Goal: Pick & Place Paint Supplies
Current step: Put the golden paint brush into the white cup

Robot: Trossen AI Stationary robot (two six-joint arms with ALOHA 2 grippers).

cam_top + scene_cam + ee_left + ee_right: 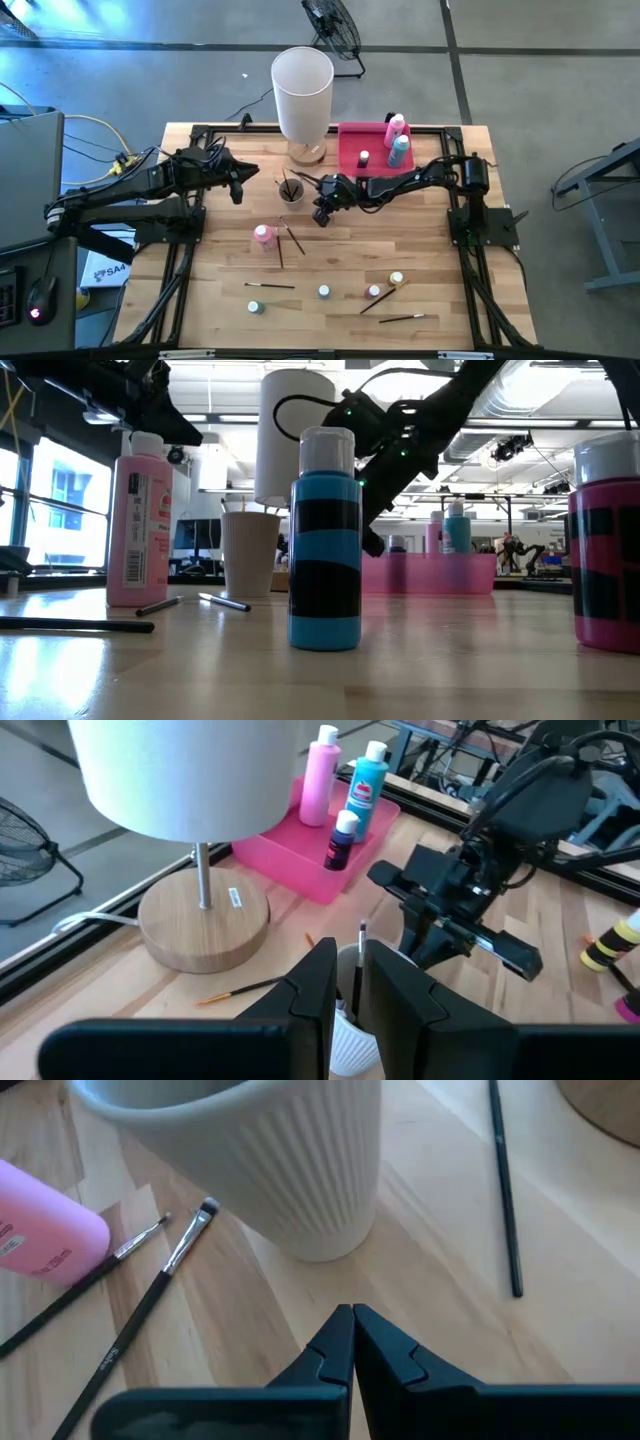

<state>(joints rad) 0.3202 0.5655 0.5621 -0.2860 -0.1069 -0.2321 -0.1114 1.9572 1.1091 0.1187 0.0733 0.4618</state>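
A white ribbed cup (290, 190) with thin brushes in it stands mid-table. My right gripper (352, 1318) is shut, just above the wood on the cup's right near side (322, 214). My left gripper (238, 188) hangs left of the cup with a narrow gap between its fingers (350, 985) and nothing in it. A pink bottle (263, 235) stands near two loose brushes (291, 238). Several tiny bottles (324, 291) and brushes (270, 286) are spread along the near side. The pink tray (372, 165) holds a pink bottle (397, 125), a teal bottle (400, 150) and a small dark one (364, 158).
A lamp with a tall white shade (302, 85) and a round wooden base (205, 925) stands at the far edge, beside the tray. One brush (503, 1185) lies on the wood past the cup. The black frame rails (180, 260) run along both table sides.
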